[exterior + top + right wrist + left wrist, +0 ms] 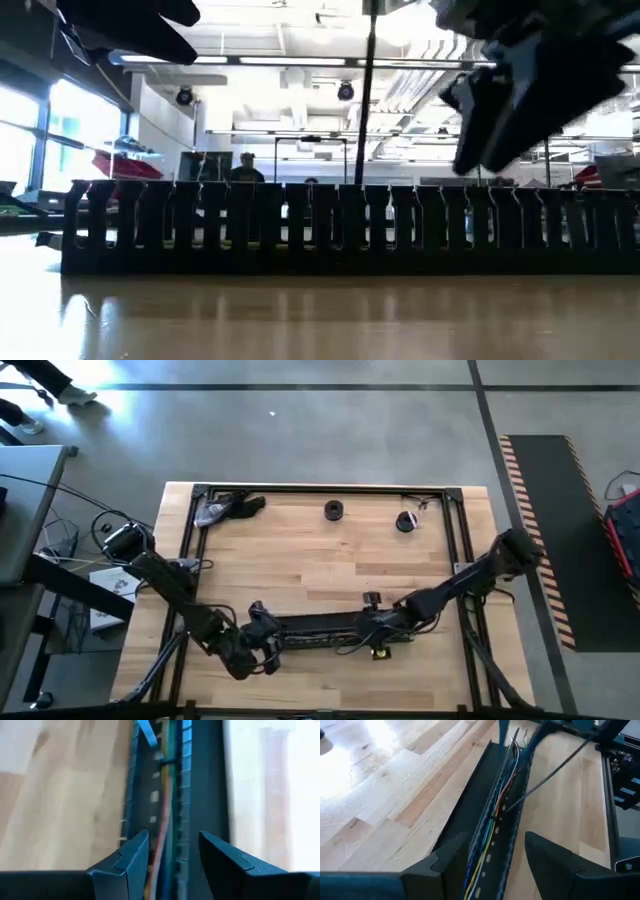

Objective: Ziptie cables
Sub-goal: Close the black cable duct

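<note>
Jaws released on both our grippers, left [490,865] and right [172,860], straddling the cables [495,815] in the channel [320,630] near the counter [320,550]'s 6 o'clock edge.

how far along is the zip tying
Done: cables lie in the channel, and a ziptie looks looped around them, tail sticking out. In hand: left gripper and right gripper open over the channel. Left: tightening it.
</note>
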Controlling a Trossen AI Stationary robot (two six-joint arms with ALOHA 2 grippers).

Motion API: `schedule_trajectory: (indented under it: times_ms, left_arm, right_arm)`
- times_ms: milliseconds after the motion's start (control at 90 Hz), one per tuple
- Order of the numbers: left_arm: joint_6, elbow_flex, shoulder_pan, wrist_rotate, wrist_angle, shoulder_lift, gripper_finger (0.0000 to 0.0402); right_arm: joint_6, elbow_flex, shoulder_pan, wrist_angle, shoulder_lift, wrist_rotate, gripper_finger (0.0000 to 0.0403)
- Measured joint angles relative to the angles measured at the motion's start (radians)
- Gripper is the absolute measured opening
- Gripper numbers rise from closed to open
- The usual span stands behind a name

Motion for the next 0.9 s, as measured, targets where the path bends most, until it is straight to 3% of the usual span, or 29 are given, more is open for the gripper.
schedule_trajectory:
  times_ms: [111,222,400,644,778,900]
  left_arm:
    - [0.0,0.0,0.005,0.0,-0.001,0.0,0.0176]
    - [0.004,0.0,0.005,0.0,-0.001,0.0,0.0176]
    - [0.011,0.0,0.005,-0.003,0.0,0.0,0.0176]
    - [0.047,0.0,0.016,-0.033,-0.002,0.0,0.0176]
    - [0.098,0.0,0.061,-0.003,0.001,0.012,0.0176]
    - [0.183,0.0,0.133,0.05,-0.001,0.05,0.0173]
  right_arm:
    - [0.001,0.0,-0.039,-0.087,-0.057,0.087,0.0155]
    - [-0.019,-0.001,-0.106,-0.148,-0.07,0.073,0.0155]
    - [-0.094,-0.097,-0.165,0.042,-0.023,-0.092,0.0155]
    - [-0.093,-0.198,-0.188,0.202,0.076,-0.096,0.0152]
    - [-0.091,-0.211,-0.203,0.233,0.11,-0.1,0.0116]
    - [-0.094,-0.212,-0.218,0.239,0.118,-0.102,0.0045]
